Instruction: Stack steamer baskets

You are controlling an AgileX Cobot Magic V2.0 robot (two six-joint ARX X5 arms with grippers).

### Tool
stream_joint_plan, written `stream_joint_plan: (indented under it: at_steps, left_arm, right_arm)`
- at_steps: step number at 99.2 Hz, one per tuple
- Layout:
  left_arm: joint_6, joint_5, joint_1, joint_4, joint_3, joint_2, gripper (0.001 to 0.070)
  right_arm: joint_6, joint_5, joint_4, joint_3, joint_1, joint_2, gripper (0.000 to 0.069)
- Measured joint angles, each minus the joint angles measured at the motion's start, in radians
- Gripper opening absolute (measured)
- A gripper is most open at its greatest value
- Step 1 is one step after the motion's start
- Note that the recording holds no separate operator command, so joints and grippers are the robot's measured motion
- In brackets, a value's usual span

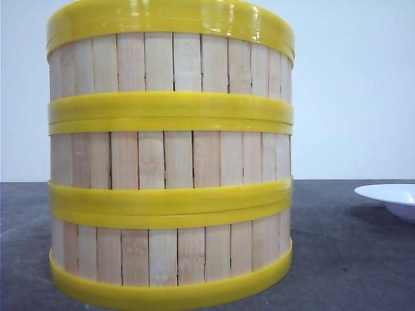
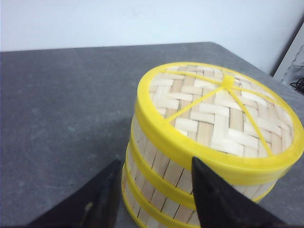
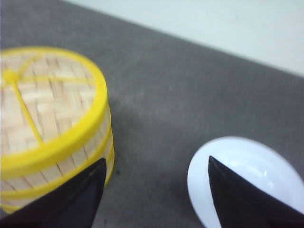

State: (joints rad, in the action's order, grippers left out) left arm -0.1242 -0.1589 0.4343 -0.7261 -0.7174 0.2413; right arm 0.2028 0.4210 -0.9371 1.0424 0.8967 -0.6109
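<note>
Plain white wall behind, dark grey speckled table (image 1: 350, 259) underneath. Three round steamer baskets (image 1: 170, 168) with pale vertical bamboo slat walls and thick yellow plastic rims stand stacked in one straight column on the table, close to the front camera and filling most of its frame. A flat woven bamboo lid (image 2: 221, 114) with a yellow rim and thin yellow spokes running out from a hub near its far edge sits on top of the stack, closing it. White round plate (image 3: 247, 178) rests on the table to the stack's right, apart from it, only its edge showing in the front view.

Left end effector (image 2: 152, 202): dark fingers spread apart, nothing between them, held back from the stack, not touching it. Right end effector (image 3: 154, 190): fingers wide apart, empty, over the table gap between stack and plate, one finger toward the baskets, the other over the plate. Right wrist view is slightly blurred.
</note>
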Motion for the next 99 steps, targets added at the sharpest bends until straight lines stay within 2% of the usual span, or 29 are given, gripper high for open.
stream_joint_plan:
  at_steps: [15,20,26,33,41,55,99]
  left_arm:
    - [0.000,0.000,0.000,-0.001,0.000,0.000,0.0272]
    - [0.000,0.000,0.000,-0.001,0.000,0.000,0.0271]
    - [0.000,0.000,0.000,-0.001,0.000,0.000,0.0232]
    - [-0.001,0.000,0.000,-0.002,0.000,0.000,0.0101]
    - [0.000,0.001,0.000,-0.002,0.000,0.000,0.0042]
    - [0.000,0.001,0.000,-0.002,0.000,0.000,0.0029]
    - [0.000,0.001,0.000,-0.002,0.000,0.000,0.0029]
  right_arm:
    - [0.026,0.000,0.021,-0.006,0.000,0.001,0.0418]
    - [0.031,0.000,0.030,-0.006,0.000,0.002,0.0393]
    - [0.035,0.000,0.038,-0.006,0.000,0.004,0.0285]
    - [0.036,0.000,0.040,-0.006,0.000,0.005,0.0113]
    - [0.037,0.000,0.043,-0.006,0.000,0.005,0.0036]
    - [0.037,0.000,0.053,-0.006,0.000,0.005,0.0010]
    - [0.037,0.000,0.059,-0.006,0.000,0.005,0.0007]
